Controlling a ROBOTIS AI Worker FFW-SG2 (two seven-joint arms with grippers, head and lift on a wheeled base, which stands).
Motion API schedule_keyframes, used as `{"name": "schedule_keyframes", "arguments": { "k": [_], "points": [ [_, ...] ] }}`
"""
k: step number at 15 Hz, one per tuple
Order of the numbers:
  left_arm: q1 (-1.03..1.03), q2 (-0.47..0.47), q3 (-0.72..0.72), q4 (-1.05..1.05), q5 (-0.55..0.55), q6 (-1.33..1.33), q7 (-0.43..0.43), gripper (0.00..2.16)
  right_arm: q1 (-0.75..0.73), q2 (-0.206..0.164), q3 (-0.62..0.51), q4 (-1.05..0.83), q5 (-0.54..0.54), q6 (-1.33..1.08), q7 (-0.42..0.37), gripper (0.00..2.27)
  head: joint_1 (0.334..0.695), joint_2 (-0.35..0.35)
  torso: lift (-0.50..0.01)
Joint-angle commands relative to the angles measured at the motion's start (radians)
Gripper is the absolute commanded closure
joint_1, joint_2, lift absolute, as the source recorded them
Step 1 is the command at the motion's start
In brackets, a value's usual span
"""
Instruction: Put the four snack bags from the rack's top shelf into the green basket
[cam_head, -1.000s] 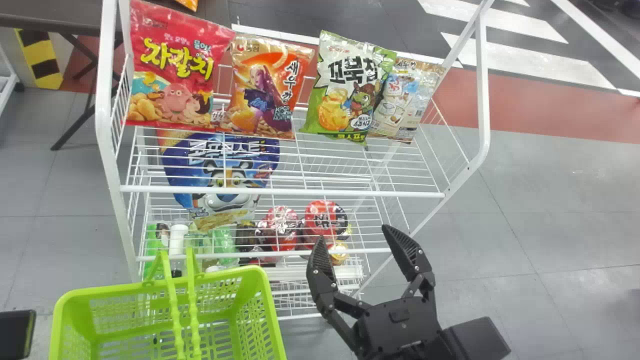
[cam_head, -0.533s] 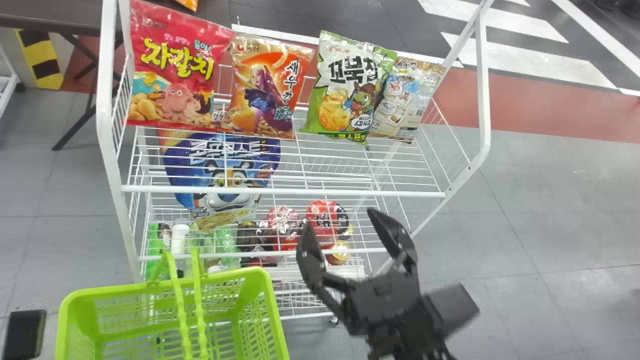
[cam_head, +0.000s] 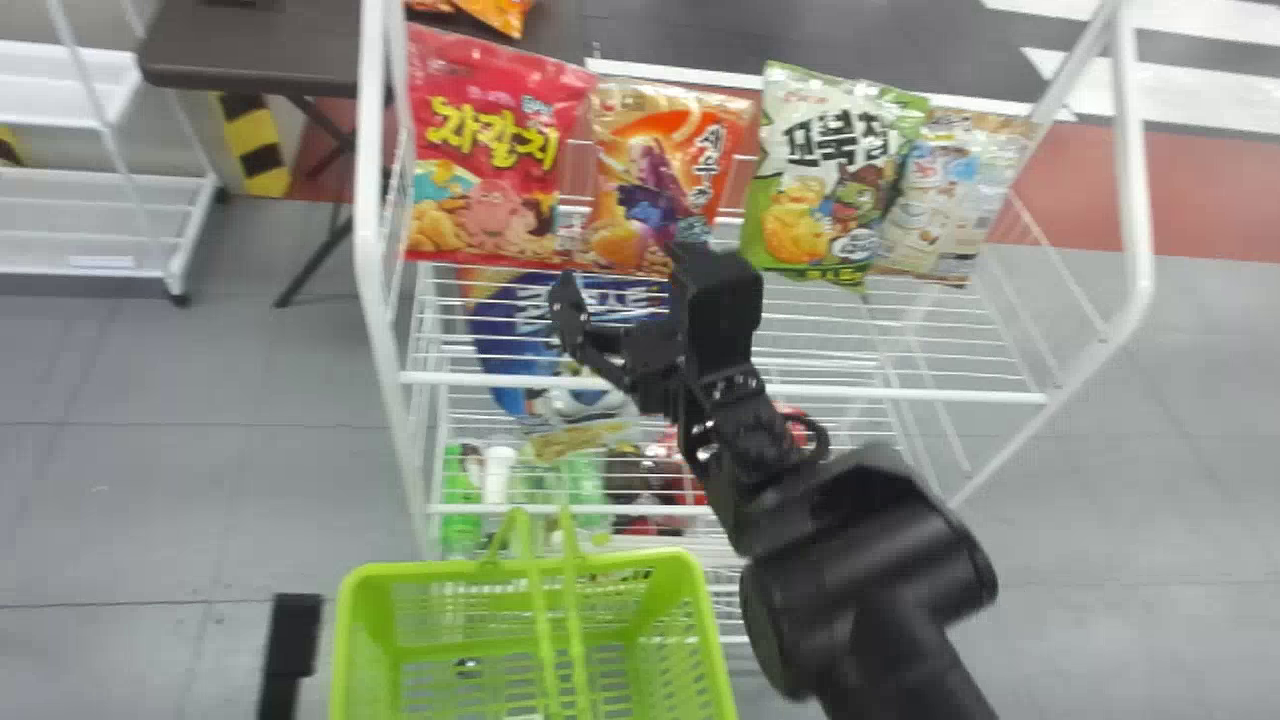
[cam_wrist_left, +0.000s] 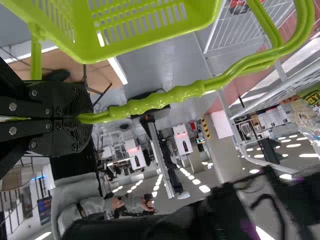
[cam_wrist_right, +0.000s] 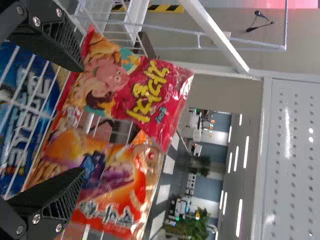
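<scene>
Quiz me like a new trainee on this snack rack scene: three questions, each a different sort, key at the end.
1. True or false: the left tool grips the basket handle.
2. The right tool is: A) shut on a snack bag; B) open; C) shut on nothing.
3. Fill in: in the head view, the leftmost snack bag on the top shelf is mainly ____.

Key: 1 true; 2 B; 3 red.

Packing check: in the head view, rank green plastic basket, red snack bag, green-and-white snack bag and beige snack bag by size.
Green plastic basket
Red snack bag
Green-and-white snack bag
Beige snack bag, partly covered
</scene>
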Motion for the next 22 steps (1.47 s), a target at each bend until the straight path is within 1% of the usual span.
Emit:
{"name": "schedule_keyframes", "arguments": {
  "k": [1, 3, 6, 9, 10, 11, 14, 15, 18, 19, 20, 21, 22],
  "points": [
    [-0.002, 0.004, -0.001, 0.003, 0.004, -0.01, -0.001, 2.12, -0.135, 0.092, 0.011, 0.166, -0.029, -0.005, 0.03, 0.13, 0.695, -0.089, 0.0],
    [-0.002, 0.008, -0.005, 0.008, 0.004, -0.013, -0.004, 2.12, -0.236, 0.092, 0.011, 0.309, -0.084, -0.054, 0.055, 0.13, 0.695, -0.02, 0.0],
    [-0.015, 0.02, -0.001, 0.035, 0.013, -0.031, -0.02, 2.12, -0.364, 0.092, 0.011, 0.497, -0.11, -0.146, 0.055, 0.13, 0.695, -0.008, 0.0],
    [-0.045, 0.046, -0.005, 0.069, 0.042, -0.035, -0.023, 2.12, -0.42, 0.092, -0.004, 0.562, -0.112, -0.173, 0.056, 0.13, 0.695, -0.016, 0.0],
    [-0.053, 0.05, -0.006, 0.074, 0.048, -0.035, -0.024, 2.12, -0.44, 0.092, -0.018, 0.597, -0.115, -0.173, 0.07, 0.15, 0.695, -0.017, 0.0],
    [-0.061, 0.055, -0.011, 0.077, 0.05, -0.035, -0.024, 2.12, -0.46, 0.092, -0.036, 0.632, -0.121, -0.173, 0.107, 0.15, 0.695, -0.019, 0.0],
    [-0.082, 0.063, -0.018, 0.101, 0.064, -0.035, -0.024, 2.12, -0.525, 0.092, -0.062, 0.723, -0.186, -0.173, 0.21, 0.29, 0.695, -0.029, 0.0],
    [-0.082, 0.063, -0.018, 0.103, 0.064, -0.038, -0.024, 2.12, -0.551, 0.092, -0.071, 0.752, -0.195, -0.158, 0.253, 0.42, 0.695, -0.033, 0.0],
    [-0.091, 0.063, -0.023, 0.117, 0.065, -0.038, -0.023, 2.12, -0.607, 0.092, -0.077, 0.812, -0.207, -0.1, 0.34, 0.94, 0.695, -0.027, 0.0],
    [-0.096, 0.063, -0.026, 0.123, 0.065, -0.044, -0.023, 2.12, -0.629, 0.092, -0.077, 0.832, -0.212, -0.069, 0.363, 1.08, 0.695, -0.026, 0.0],
    [-0.098, 0.061, -0.028, 0.128, 0.065, -0.044, -0.021, 2.12, -0.638, 0.092, -0.079, 0.838, -0.21, -0.051, 0.381, 1.37, 0.695, -0.024, 0.0],
    [-0.098, 0.061, -0.026, 0.131, 0.065, -0.05, -0.021, 2.12, -0.64, 0.092, -0.079, 0.836, -0.218, -0.014, 0.389, 1.71, 0.695, -0.022, 0.0],
    [-0.101, 0.061, -0.026, 0.134, 0.067, -0.05, -0.021, 2.12, -0.638, 0.092, -0.081, 0.83, -0.219, 0.014, 0.391, 1.91, 0.695, -0.021, 0.0]
  ]
}}
